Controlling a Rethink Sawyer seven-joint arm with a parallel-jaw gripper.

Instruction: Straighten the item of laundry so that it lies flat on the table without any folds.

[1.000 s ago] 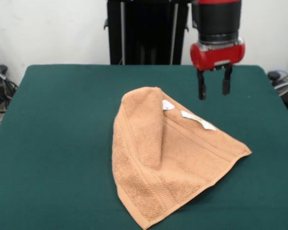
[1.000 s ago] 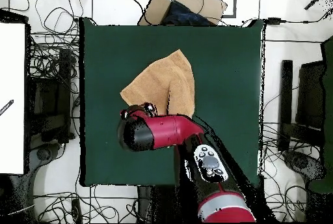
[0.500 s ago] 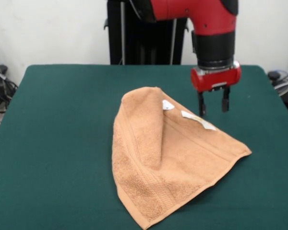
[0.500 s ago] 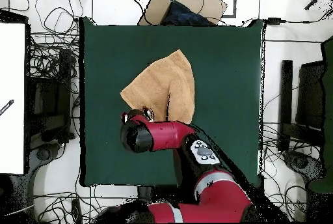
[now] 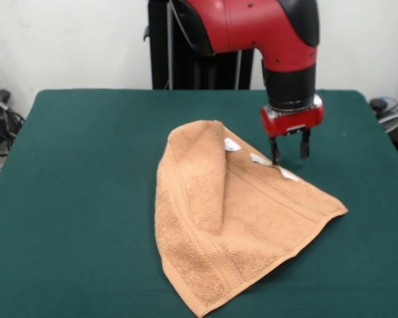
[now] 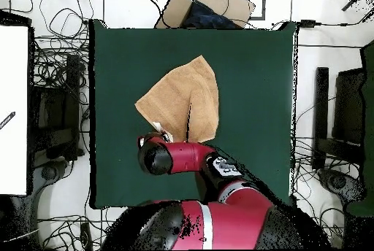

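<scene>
**Gripper at the labelled edge of the folded towel**

We see a white wall behind a dark green table (image 5: 73, 172), with cables and equipment on the floor around it in the overhead view. We take the towel as our landmark.

The red and black arm (image 5: 265, 33) comes down over the towel's far right edge. In the overhead view it covers the towel's lower left corner.

The peach-orange towel (image 5: 232, 225) lies near the middle of the table, not flat. A long flap is folded over its left part, forming a raised ridge that runs from the rounded far corner toward the towel's centre. The rest spreads out to a point on the right and a point at the near edge.

The gripper (image 5: 288, 154) is spread, its two fingers apart. One finger (image 5: 274, 151) meets the towel's far right edge; the other hangs just past that edge, above bare table.

A white label (image 5: 280, 171) sits on this edge at the finger. A second small white tag (image 5: 232, 144) lies beside the ridge.
</scene>
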